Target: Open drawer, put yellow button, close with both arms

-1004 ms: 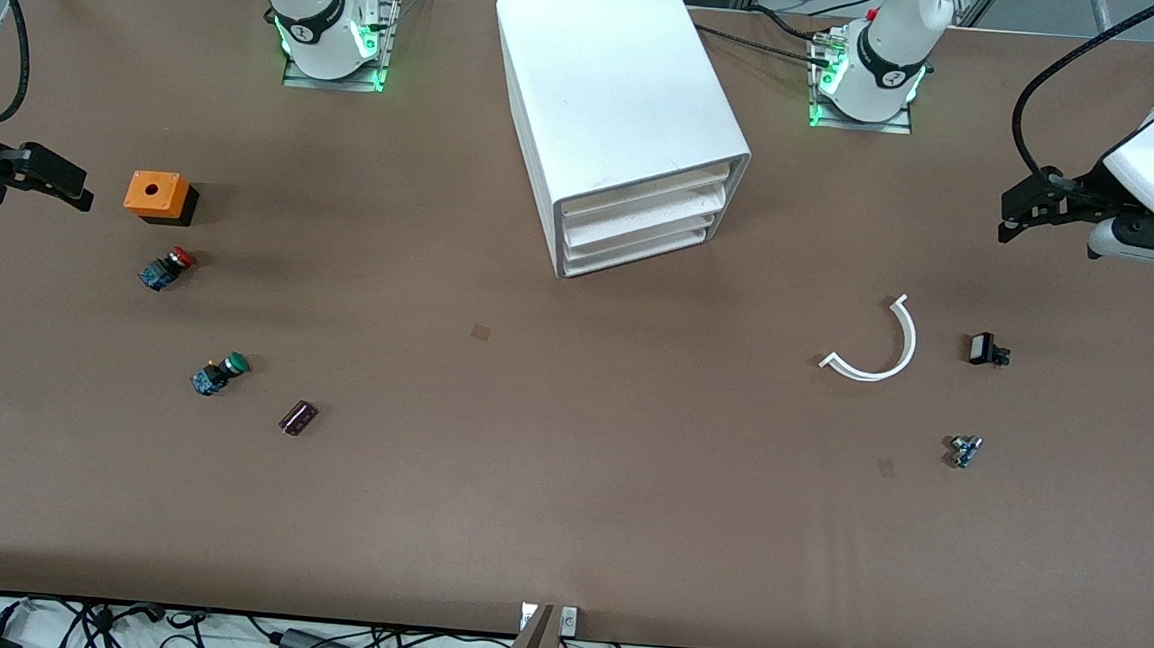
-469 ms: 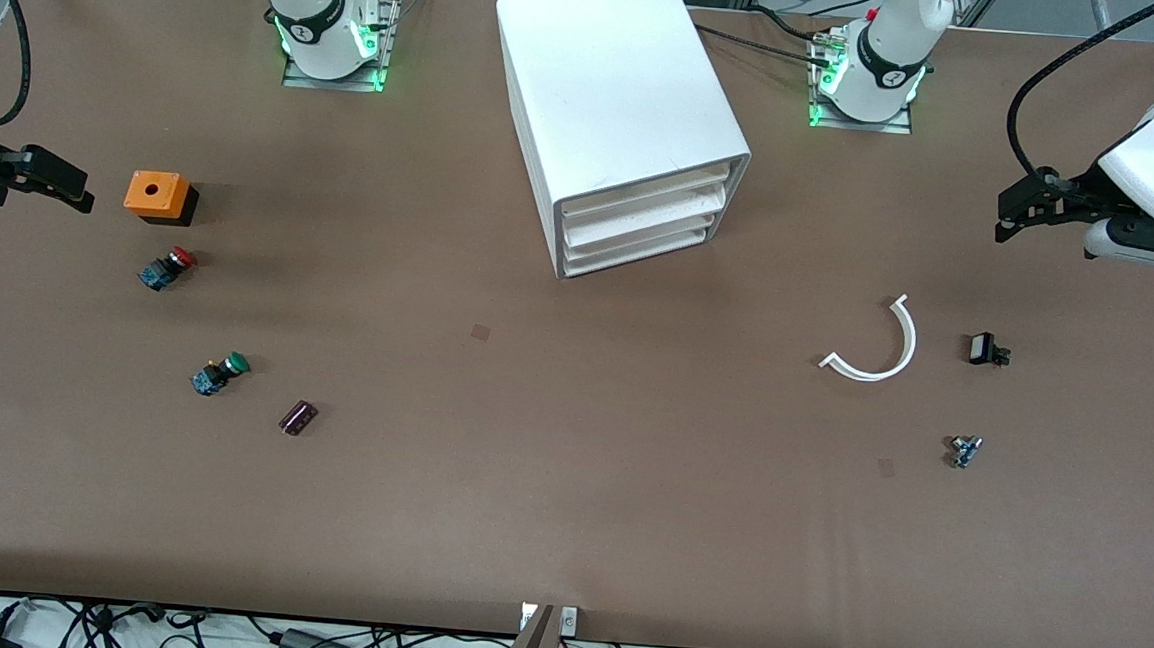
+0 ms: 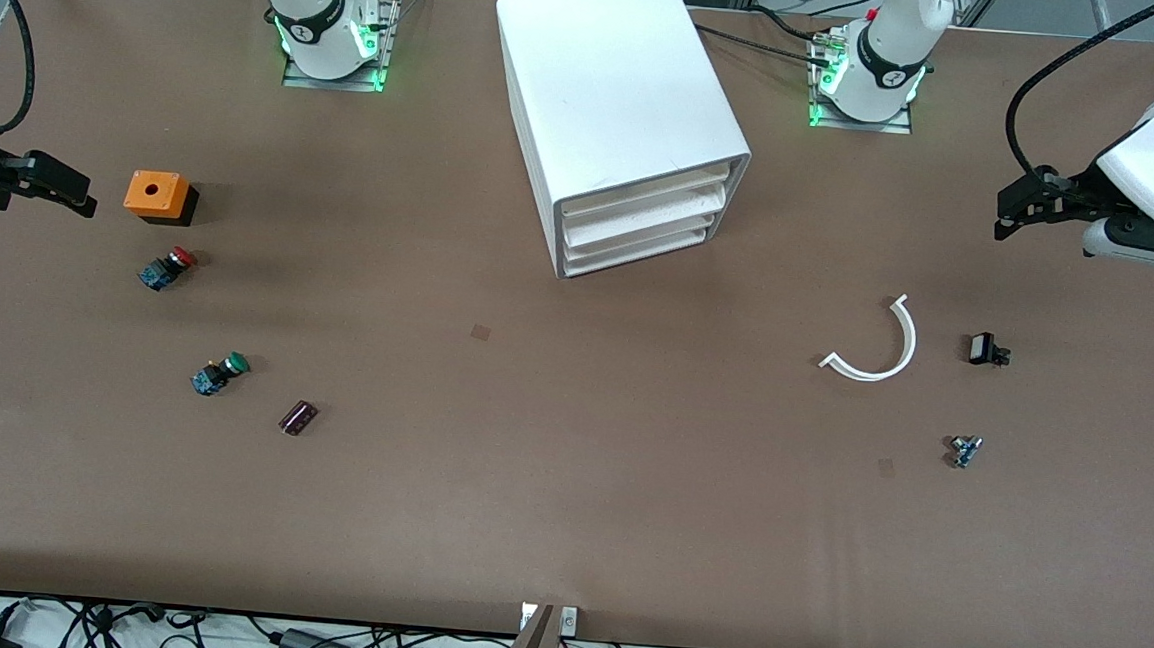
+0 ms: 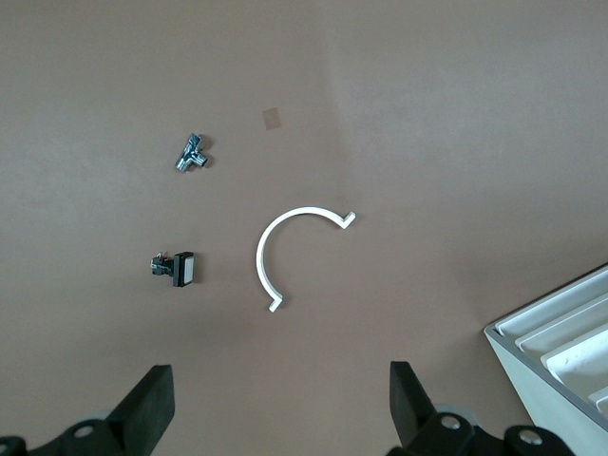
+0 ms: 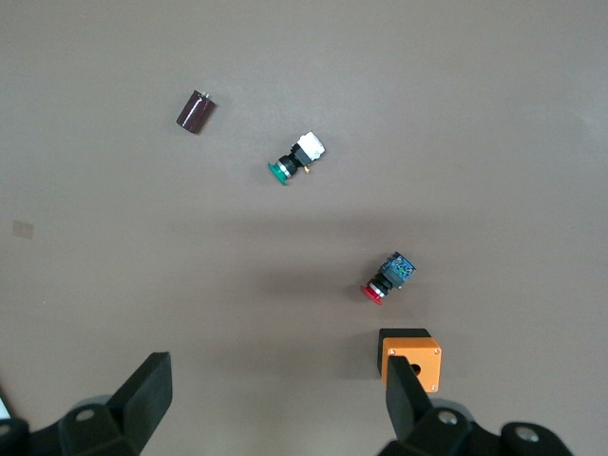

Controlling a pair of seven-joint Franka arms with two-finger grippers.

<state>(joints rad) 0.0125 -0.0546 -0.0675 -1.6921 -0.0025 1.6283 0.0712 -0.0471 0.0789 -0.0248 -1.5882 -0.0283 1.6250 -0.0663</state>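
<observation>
The white cabinet point(image 3: 617, 86) stands mid-table between the arm bases. Its three drawers are shut, and the uppermost drawer point(image 3: 645, 200) sits flush. A corner of the cabinet shows in the left wrist view point(image 4: 560, 332). No yellow-capped button shows in any view. My left gripper point(image 3: 1020, 206) is open and empty, up over the left arm's end of the table; it also shows in the left wrist view point(image 4: 282, 399). My right gripper point(image 3: 54, 190) is open and empty, up over the right arm's end beside an orange box; it also shows in the right wrist view point(image 5: 275, 394).
At the right arm's end lie the orange box with a hole point(image 3: 155, 195), a red-capped button point(image 3: 167, 268), a green-capped button point(image 3: 219, 372) and a dark cylinder point(image 3: 298, 417). At the left arm's end lie a white curved strip point(image 3: 881, 348), a black part point(image 3: 986, 349) and a small metal part point(image 3: 965, 450).
Both grippers have shifted only slightly. Nothing on the table has moved.
</observation>
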